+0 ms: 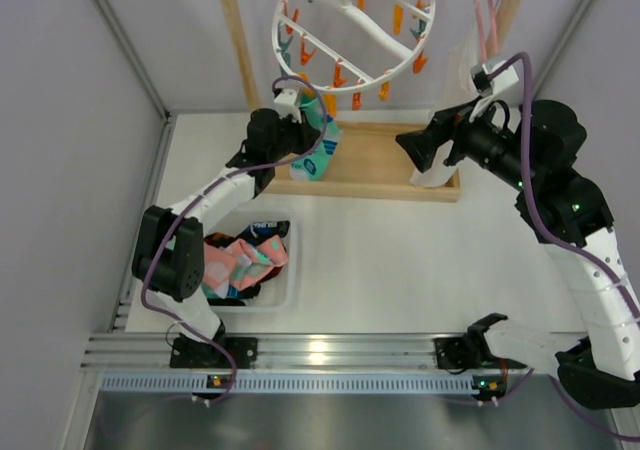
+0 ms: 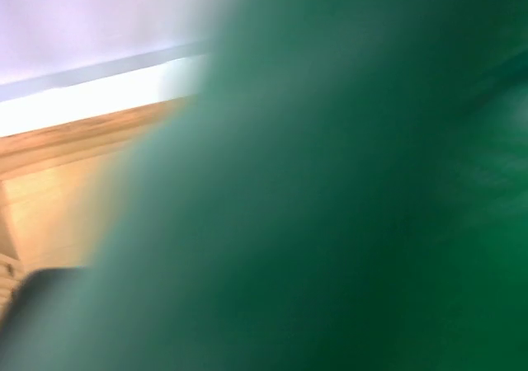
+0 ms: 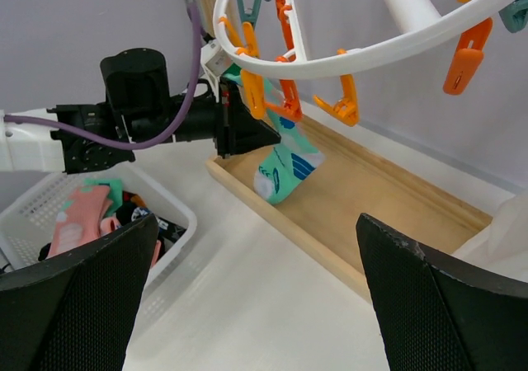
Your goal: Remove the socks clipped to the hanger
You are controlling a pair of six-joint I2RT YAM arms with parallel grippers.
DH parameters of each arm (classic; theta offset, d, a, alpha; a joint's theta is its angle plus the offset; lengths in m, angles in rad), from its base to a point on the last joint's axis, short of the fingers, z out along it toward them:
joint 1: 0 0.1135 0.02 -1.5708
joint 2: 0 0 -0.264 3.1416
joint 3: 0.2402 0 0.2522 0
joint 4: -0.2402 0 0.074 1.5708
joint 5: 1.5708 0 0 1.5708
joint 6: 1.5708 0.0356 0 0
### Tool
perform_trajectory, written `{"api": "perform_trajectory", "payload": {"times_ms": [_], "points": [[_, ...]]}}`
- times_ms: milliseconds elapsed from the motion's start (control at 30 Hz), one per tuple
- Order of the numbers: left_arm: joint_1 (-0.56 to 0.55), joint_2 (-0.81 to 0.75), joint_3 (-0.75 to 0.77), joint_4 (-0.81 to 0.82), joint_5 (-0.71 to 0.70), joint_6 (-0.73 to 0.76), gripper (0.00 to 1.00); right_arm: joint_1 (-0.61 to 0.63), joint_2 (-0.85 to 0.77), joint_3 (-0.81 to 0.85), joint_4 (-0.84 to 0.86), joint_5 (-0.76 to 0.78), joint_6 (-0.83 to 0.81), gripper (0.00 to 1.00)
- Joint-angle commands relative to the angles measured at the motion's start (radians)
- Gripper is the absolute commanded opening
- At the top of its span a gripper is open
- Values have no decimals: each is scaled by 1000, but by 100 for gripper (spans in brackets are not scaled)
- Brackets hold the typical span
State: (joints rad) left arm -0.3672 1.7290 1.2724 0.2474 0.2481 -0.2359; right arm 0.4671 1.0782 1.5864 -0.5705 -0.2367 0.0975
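The white ring hanger (image 1: 355,30) with orange and teal pegs hangs from the wooden rack; it also shows in the right wrist view (image 3: 371,54). One teal-green sock (image 1: 318,150) with blue marks hangs under its left pegs, its toe down over the wooden base (image 3: 289,169). My left gripper (image 1: 297,130) is shut on the sock's upper part, just under the pegs (image 3: 241,128). The sock (image 2: 346,190) fills the left wrist view as a green blur and hides the fingers there. My right gripper (image 1: 412,148) is wide open and empty (image 3: 257,223), right of the sock, facing it.
A white basket (image 1: 290,270) near the left arm holds pink, teal and dark socks (image 1: 240,260); it also shows in the right wrist view (image 3: 177,210). The rack's wooden base tray (image 1: 380,170) lies under the hanger. A white garment (image 1: 440,175) and a pink clothes hanger (image 1: 487,20) hang at the right.
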Motion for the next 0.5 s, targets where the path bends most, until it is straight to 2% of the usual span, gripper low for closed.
{"api": "perform_trajectory", "payload": {"times_ms": [0, 67, 333, 467], "points": [[-71, -78, -28, 92, -92, -3, 3, -16, -20, 34, 3, 5, -2, 100], [-117, -123, -47, 92, -168, -8, 0, -16, -24, 30, 14, 5, 5, 99], [-286, -272, -139, 92, -374, 20, 0, -15, -61, -20, 81, 5, 65, 99], [-294, -295, -173, 44, -484, -11, 2, -16, -69, -29, 84, -1, 83, 99]]}}
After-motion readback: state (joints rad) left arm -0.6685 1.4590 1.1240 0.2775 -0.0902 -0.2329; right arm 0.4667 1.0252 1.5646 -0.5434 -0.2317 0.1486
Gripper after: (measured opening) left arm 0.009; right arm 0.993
